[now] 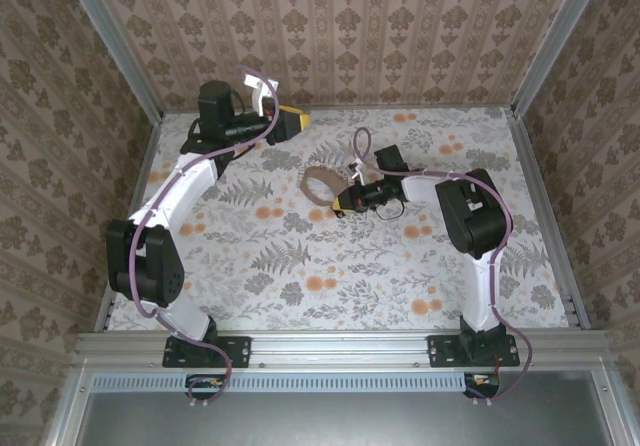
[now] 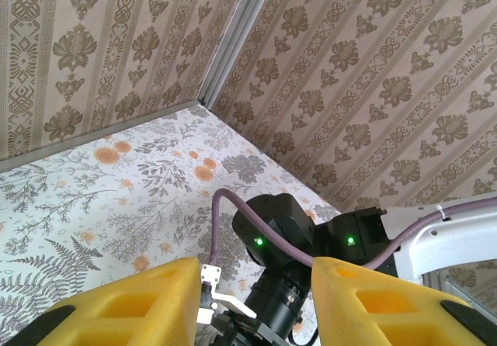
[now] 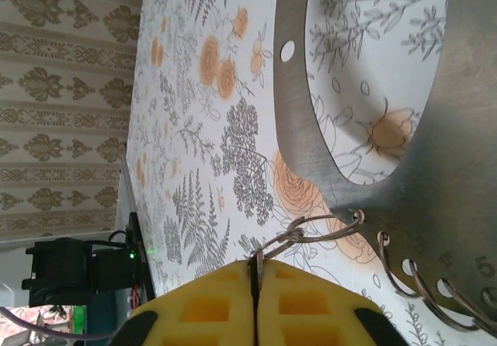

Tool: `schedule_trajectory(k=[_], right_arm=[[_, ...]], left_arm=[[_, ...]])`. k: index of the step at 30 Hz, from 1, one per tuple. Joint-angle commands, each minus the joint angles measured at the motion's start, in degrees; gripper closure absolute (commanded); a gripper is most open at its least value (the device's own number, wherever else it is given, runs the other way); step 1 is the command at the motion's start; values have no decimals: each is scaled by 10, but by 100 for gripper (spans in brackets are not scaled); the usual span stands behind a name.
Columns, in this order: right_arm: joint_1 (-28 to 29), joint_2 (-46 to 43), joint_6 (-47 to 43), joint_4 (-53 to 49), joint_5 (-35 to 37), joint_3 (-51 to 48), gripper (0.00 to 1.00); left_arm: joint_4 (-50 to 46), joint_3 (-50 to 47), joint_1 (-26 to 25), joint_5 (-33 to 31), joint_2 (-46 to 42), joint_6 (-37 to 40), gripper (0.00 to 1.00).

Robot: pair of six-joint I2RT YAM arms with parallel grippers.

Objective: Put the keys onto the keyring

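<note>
Pinching a thin wire ring (image 3: 318, 223) at the very tips of the right gripper (image 3: 256, 268), jaws pressed together. Just beyond those tips, touching that ring: the keyring (image 3: 446, 167). Spread apart, nothing between: left gripper (image 2: 252, 284) jaws.

In the right wrist view the keyring (image 3: 291, 113) runs off the frame at 12 and 3 o'clock. The other wire rings (image 3: 404, 280) along it are cut off at 5 o'clock. 1 wire ring (image 3: 311, 228) slips into the seam of the right pincer (image 3: 256, 267), its gripped end hidden. From above, the key is too small to make out. The left pincer's (image 2: 252, 276) yellow fingers (image 2: 132, 307) are cropped at 6 o'clock.
</note>
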Motion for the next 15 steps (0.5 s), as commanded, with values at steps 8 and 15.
schedule_trajectory(k=[8, 15], right_arm=[[25, -112, 18, 42, 19, -113, 58], [22, -214, 15, 29, 50, -160, 46]], left_arm=[[-7, -1, -12, 0, -17, 2, 57], [-11, -5, -17, -9, -30, 5, 52]])
